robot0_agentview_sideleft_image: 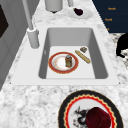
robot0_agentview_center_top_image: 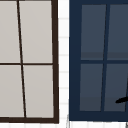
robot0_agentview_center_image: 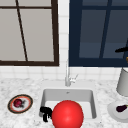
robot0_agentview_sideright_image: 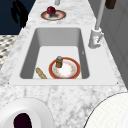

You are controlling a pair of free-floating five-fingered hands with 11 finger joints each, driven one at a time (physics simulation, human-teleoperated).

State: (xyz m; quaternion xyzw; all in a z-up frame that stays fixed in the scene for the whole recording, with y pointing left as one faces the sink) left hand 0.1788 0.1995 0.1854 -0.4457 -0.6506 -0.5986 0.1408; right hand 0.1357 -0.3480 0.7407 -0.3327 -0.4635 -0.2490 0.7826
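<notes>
Ball (robot0_agentview_center_image: 67, 115), big, smooth and plain red, sits low in the front view over the front half of the sink (robot0_agentview_center_image: 67, 94), covering most of the basin floor. Just to its left is the left hand (robot0_agentview_center_image: 45, 112), fingers loose and hanging down, gripping nothing. Its fingertips meet the ball's edge in the picture, but I cannot tell whether they touch. The side views put this hand in the air off the counter's front edge, fingers slack and spread. They also show the basin floor, where a red-rimmed plate (robot0_agentview_sideleft_image: 51, 62) carries a small jar (robot0_agentview_sideleft_image: 68, 60), and a breadstick (robot0_agentview_sideleft_image: 82, 56) lies just beside it. The right hand (robot0_agentview_center_image: 122, 49) is a thin dark shape high at the right before the dark window (robot0_agentview_center_image: 97, 32); I cannot tell how its fingers are set.
</notes>
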